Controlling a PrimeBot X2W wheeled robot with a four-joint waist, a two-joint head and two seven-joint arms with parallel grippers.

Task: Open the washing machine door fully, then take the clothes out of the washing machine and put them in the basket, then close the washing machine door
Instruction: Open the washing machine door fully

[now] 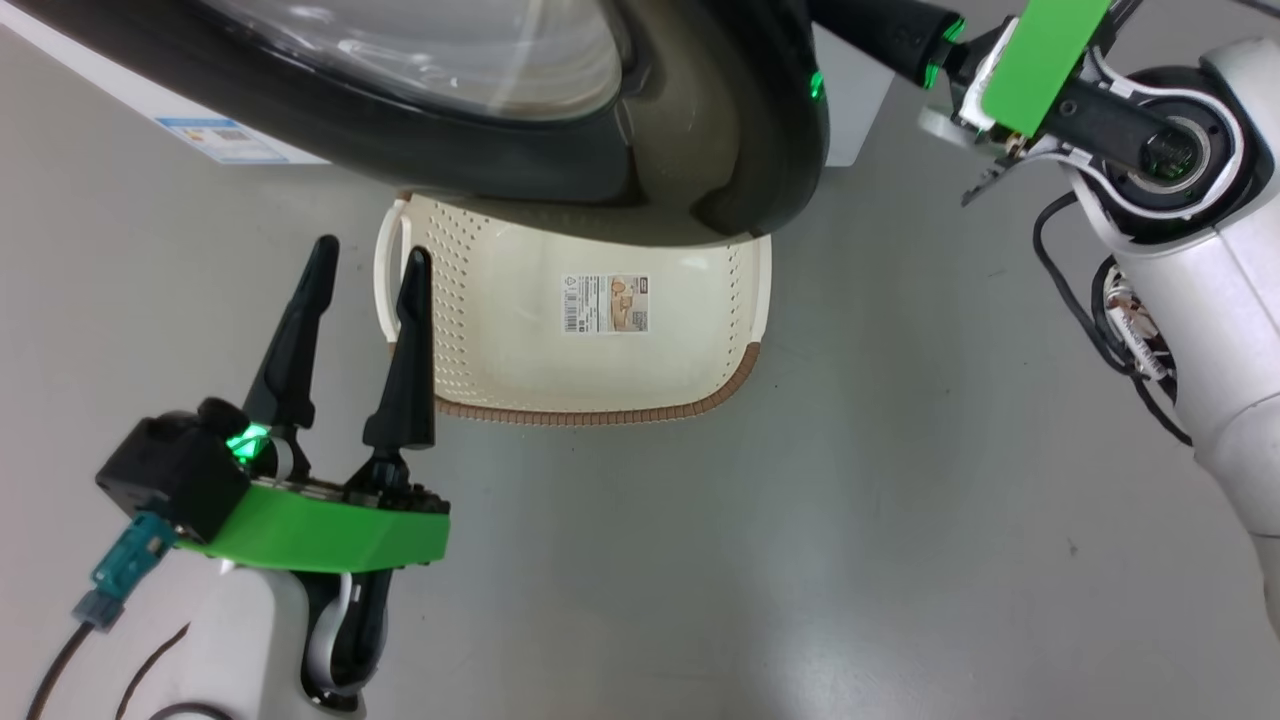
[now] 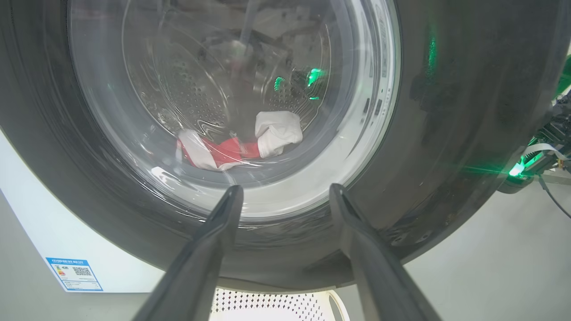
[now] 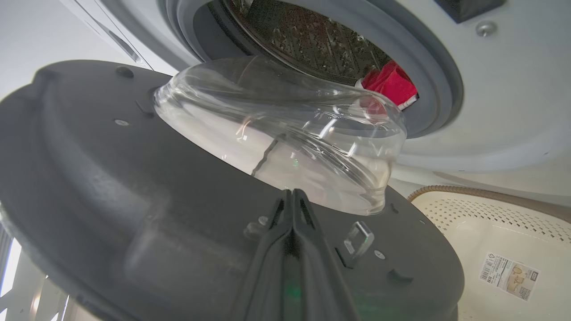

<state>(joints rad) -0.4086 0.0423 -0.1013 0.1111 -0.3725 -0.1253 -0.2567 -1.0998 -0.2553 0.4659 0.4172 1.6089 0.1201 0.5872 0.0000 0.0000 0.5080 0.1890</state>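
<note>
Though the door [image 1: 420,150] spans the head view, wrist views show clothes [image 3: 390,82].

The basket [image 1: 520,350] sits on the floor [image 1: 800,550] just before the washing machine [image 1: 120,90]. Its far end is under the washing machine door [image 1: 400,140], which stands out over it, partly away from the drum [image 3: 312,40]. A paper label [image 1: 606,304] lies on the basket's bottom. The clothes [image 3: 390,82] lie low in the drum, near its front lip, behind the door's glass bowl [image 3: 290,133]. The left gripper [image 1: 370,250] hangs left of the basket, before the door's outer face, with one finger crossing the basket's left rim in the head view. The right gripper [image 3: 293,196] is on the door's inner side, with its fingertips by the bowl's base and a latch [image 3: 359,238] just beside them.
</note>
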